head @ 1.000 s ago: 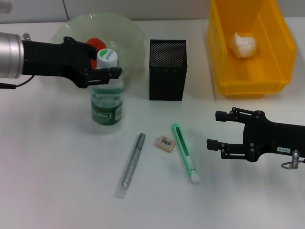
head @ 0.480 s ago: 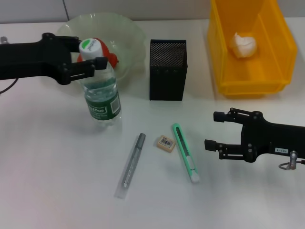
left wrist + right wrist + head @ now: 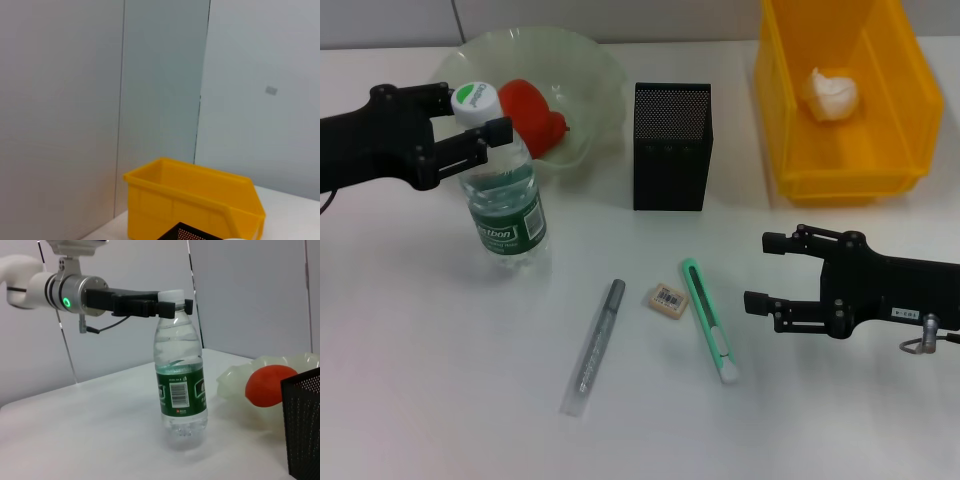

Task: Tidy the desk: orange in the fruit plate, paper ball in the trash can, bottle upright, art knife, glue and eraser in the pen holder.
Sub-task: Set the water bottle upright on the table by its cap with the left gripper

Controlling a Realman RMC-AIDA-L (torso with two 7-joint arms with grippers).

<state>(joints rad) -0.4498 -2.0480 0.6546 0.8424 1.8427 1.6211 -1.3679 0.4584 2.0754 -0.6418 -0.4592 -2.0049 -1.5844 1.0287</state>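
Observation:
The bottle hangs upright just above the desk, left of the pen holder. My left gripper is shut on its neck just under the white cap. In the right wrist view the bottle hangs just above the table with that gripper at its cap. The orange lies in the fruit plate. The paper ball is inside the trash can. The glue, eraser and art knife lie on the desk. My right gripper hangs open to the right of the knife.
The pen holder stands between the fruit plate and the trash can. The glue, eraser and knife lie close together in front of it. A grey wall runs behind the desk.
My left gripper has carried the bottle leftward and a little forward, away from the fruit plate, uncovering the orange. The right gripper crept slightly left.

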